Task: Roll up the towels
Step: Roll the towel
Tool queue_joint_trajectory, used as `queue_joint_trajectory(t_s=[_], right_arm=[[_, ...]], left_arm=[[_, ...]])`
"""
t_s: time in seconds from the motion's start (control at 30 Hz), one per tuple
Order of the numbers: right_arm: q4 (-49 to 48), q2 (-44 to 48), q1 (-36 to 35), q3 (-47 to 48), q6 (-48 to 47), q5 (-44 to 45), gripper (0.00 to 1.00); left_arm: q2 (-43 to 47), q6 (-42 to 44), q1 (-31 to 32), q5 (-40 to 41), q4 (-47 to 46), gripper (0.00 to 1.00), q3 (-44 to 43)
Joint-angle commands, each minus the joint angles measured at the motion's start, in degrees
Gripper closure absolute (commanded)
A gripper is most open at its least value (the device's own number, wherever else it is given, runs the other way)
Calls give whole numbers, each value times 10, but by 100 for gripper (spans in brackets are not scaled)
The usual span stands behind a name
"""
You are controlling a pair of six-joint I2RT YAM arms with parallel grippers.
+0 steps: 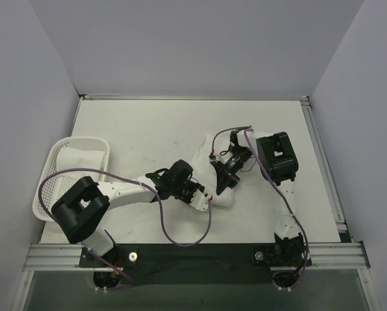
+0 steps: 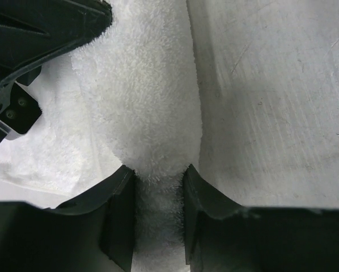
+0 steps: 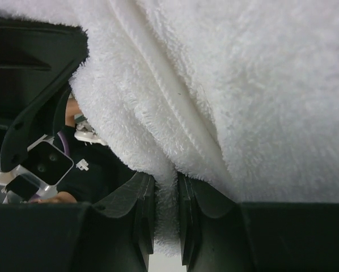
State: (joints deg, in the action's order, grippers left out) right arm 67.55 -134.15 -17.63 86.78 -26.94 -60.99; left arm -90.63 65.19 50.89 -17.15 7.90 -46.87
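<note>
I'm gripping the towel (image 2: 147, 113) with both end effectors — left (image 2: 158, 187) pinching a thick fold, right (image 3: 165, 192) clamping its edge — and uneven pulling risks unravelling the roll.

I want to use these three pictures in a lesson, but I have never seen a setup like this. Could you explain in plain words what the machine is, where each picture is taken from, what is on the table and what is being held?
The machine is two robot arms bolted at the near edge of a white table. The top picture looks down from above and behind them. The other two come from small cameras on the wrists, so each shows its own claw up close.

In the middle of the table lies a white towel, partly bunched up. At the left edge sits a white perforated basket with another white cloth inside.

The left claw has a fold of the towel pinched between its fingers. The right claw is clamped tightly on the towel's layered edge. Both arms meet at the same towel.
</note>
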Motion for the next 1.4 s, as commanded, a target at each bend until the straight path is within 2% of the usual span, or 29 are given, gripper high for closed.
queue_joint_trajectory(t_s=[0.0, 0.07, 0.17, 0.27, 0.3, 0.33, 0.37, 0.4, 0.5, 0.57, 0.73, 0.97, 1.13, 1.17, 1.23, 1.27, 1.37], right_arm=[[-92, -21, -14, 30, 68, 177, 100], [-97, -20, -28, 54, 72, 196, 100], [-98, -21, -57, 97, 79, 215, 100], [-104, -19, -72, 123, 80, 228, 100], [-107, -16, -72, 131, 81, 230, 97], [-110, -11, -68, 131, 81, 230, 92], [-111, 4, -56, 130, 84, 228, 83], [-112, 12, -46, 122, 84, 225, 65], [-111, 67, -1, 90, 79, 202, 51], [-112, 124, 18, 72, 60, 202, 49], [-121, 252, 76, 23, 20, 189, 48], [-160, 449, 66, -104, -43, 193, 52], [-228, 552, -27, -187, -46, 267, 53], [-244, 566, -74, -199, -45, 283, 53], [-298, 605, -125, -240, -38, 331, 47], [-317, 612, -183, -254, -43, 385, 41], [-360, 598, -267, -273, -58, 488, 36]], left_arm=[[-17, -58, 6, -3, 161, 69, 1], [-3, -80, 4, -15, 200, 79, -4], [20, -110, 4, -40, 294, 86, -7], [24, -134, 2, -58, 336, 90, -10], [21, -137, -1, -65, 365, 90, -14], [17, -142, -7, -77, 377, 91, -18], [5, -144, -12, -83, 395, 91, -28], [-2, -146, -24, -94, 403, 91, -35], [-53, -136, -79, -150, 441, 92, -79], [-108, -128, -122, -169, 468, 93, -110], [-224, -118, -172, -220, 552, 94, -228], [-401, -87, -220, -244, 667, 95, -359], [-478, -84, -243, -247, 702, 95, -421], [-486, -83, -244, -246, 717, 95, -431], [-505, -85, -244, -240, 730, 95, -458], [-510, -84, -244, -239, 743, 94, -465], [-523, -85, -244, -235, 752, 94, -481]])
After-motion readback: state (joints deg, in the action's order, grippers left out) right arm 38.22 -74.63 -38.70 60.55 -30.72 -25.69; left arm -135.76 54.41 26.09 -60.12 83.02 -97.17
